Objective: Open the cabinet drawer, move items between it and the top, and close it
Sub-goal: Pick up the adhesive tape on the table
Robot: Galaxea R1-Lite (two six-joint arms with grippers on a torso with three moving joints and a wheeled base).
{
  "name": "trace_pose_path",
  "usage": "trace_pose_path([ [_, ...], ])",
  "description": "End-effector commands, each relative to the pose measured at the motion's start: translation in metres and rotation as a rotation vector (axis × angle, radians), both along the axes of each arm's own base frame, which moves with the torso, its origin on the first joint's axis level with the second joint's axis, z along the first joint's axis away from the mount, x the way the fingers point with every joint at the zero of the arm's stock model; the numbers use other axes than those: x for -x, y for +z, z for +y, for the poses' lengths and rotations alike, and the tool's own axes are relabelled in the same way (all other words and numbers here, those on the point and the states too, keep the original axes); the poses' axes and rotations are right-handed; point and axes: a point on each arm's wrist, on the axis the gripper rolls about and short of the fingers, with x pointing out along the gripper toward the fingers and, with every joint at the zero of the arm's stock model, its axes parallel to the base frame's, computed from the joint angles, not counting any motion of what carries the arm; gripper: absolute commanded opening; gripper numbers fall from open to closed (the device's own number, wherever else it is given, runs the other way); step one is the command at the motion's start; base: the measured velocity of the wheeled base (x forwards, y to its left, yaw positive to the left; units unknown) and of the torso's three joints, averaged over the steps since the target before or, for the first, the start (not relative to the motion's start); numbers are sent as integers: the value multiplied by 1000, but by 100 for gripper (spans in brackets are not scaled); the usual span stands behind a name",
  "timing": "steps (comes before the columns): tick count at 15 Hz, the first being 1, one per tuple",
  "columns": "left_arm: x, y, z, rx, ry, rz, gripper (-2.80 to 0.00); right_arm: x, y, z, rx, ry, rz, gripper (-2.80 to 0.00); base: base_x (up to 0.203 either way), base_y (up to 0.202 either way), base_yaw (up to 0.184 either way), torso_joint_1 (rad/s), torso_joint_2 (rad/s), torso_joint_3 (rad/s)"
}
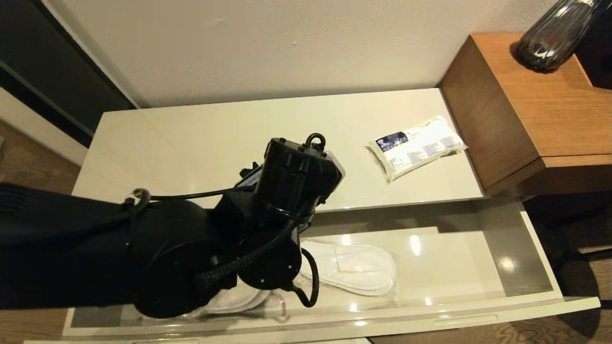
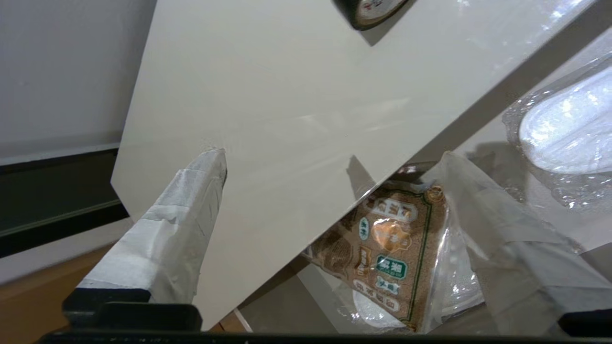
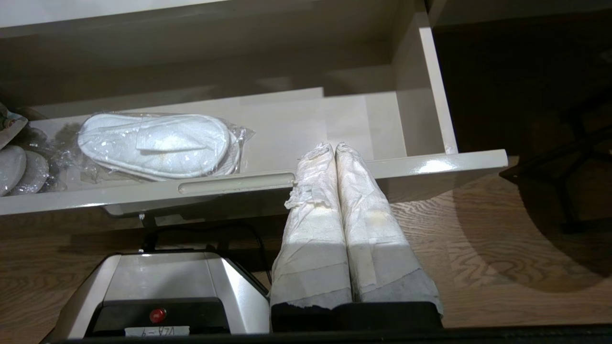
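**Left arm over the open drawer, snack bag below its fingers**

While the cabinet drawer [image 1: 478,267] stands pulled right out, its contents are plain to see: wrapped white slippers [image 1: 351,267] lie near the middle of it, and a brown-and-green snack bag [image 2: 389,253] sits toward the 9 o'clock end, partly tucked under the edge of the top. A second wrapped bundle shows beside the bag, too hidden to name.

On the top [image 1: 201,143], the tissue pack [image 1: 415,145] rests out at 2 o'clock, well apart from everything else. A black tape roll [image 2: 375,10] sits on the top too, only its edge in the left wrist view.

The left gripper [image 2: 334,167] hangs over the top's front edge, near the middle, with its taped fingers spread wide and nothing between them; one finger looks out over the top, the other over the bag. The right gripper [image 3: 334,153] waits low in front of the drawer, near its 3 o'clock end, fingers pressed together and holding nothing.

My worry is the overhang: the bag lies partly under the top's lip, so a straight descent could strike the edge. The slick wrapping may also slip from the fingers, or snag the neighbouring bundle.
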Motion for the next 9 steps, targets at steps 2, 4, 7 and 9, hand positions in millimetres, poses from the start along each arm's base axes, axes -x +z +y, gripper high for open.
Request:
trace_pose_path([
  [2, -7, -8, -11, -23, -49, 26, 0, 0, 0, 0, 0, 1, 2, -280, 0, 0, 0, 0, 0, 0],
  [4, -8, -7, -14, -51, -112, 39, 0, 0, 0, 0, 0, 1, 2, -280, 0, 0, 0, 0, 0, 0],
  [7, -13, -4, -14, -78, -193, 55, 0, 0, 0, 0, 0, 1, 2, -280, 0, 0, 0, 0, 0, 0],
  [9, -18, -3, -10, -109, -211, 59, 0, 0, 0, 0, 0, 1, 2, -280, 0, 0, 0, 0, 0, 0],
])
